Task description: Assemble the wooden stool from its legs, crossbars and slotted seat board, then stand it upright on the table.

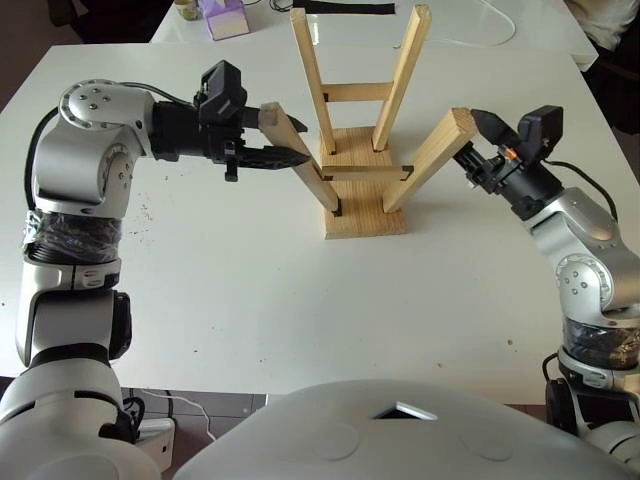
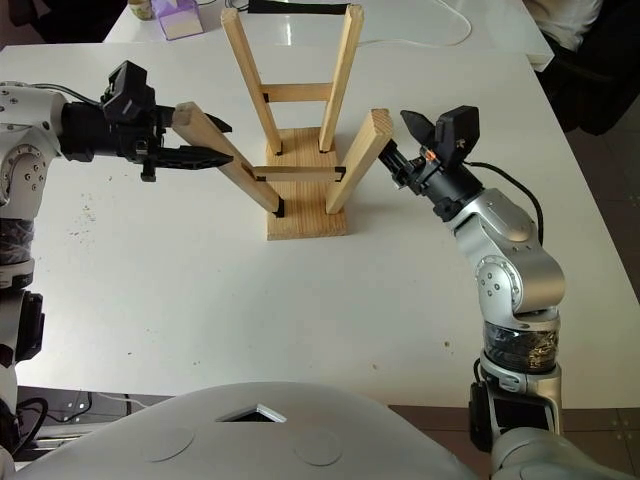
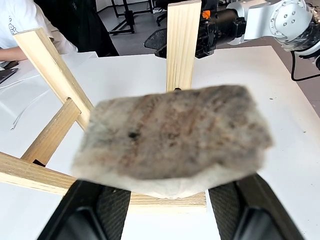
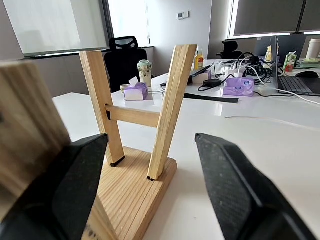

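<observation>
The stool lies upside down on the white table (image 1: 230, 290), its seat board (image 1: 365, 222) flat on the surface. Two far legs (image 1: 310, 70) stand up from it, joined by a crossbar (image 1: 355, 92). The near left leg (image 1: 318, 180) and near right leg (image 1: 430, 160) splay outward with a thin crossbar (image 1: 365, 173) between them. My left gripper (image 1: 290, 140) is shut on the top end of the near left leg. My right gripper (image 1: 480, 145) is open at the top of the near right leg, which lies against the outside of one finger (image 4: 80, 170).
At the far edge are a purple tissue box (image 1: 222, 15), a jar (image 1: 186, 8), a black strip (image 1: 350, 8) and a white cable (image 1: 500, 25). Bare tabletop lies in front of the stool and to its left.
</observation>
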Controlling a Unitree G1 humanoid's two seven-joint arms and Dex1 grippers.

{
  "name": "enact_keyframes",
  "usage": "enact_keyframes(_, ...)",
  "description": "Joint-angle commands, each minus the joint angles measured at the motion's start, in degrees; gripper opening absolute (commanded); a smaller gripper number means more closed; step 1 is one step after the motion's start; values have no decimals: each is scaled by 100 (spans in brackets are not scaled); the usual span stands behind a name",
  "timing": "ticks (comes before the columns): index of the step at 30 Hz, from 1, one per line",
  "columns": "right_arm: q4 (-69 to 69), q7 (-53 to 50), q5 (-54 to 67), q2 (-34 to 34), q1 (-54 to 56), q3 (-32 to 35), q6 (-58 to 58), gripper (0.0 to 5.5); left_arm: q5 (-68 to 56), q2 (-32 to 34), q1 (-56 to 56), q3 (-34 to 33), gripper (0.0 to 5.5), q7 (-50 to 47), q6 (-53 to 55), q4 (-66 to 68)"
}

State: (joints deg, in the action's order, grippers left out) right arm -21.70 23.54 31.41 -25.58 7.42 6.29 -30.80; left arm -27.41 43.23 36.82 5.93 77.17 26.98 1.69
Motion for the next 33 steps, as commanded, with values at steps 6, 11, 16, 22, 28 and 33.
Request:
enact_keyframes(6, 785, -439, -340, 157, 244, 287, -18, 320, 331, -14, -214, 410, 204, -198, 150, -164)
enact_keyframes(11, 874, -588, -387, 287, 386, 383, 84, 320, 337, -35, -214, 473, 204, -252, 168, -132)
enact_keyframes(16, 862, -1061, -394, 525, 666, 817, 384, 320, 468, -94, -19, 607, 204, -414, 261, -13)
enact_keyframes(22, -159, -1411, 801, 577, 1643, 1481, 110, 274, 346, -123, 84, 652, 204, -471, 521, -16)
enact_keyframes(28, -952, -1825, 1739, 636, 2658, 1162, -386, 191, 240, -317, 286, 709, 204, -575, 877, 169)
enact_keyframes(33, -1367, -1845, 2295, 730, 2817, 660, -674, 109, 435, -336, 81, 962, 204, -693, 881, -42)
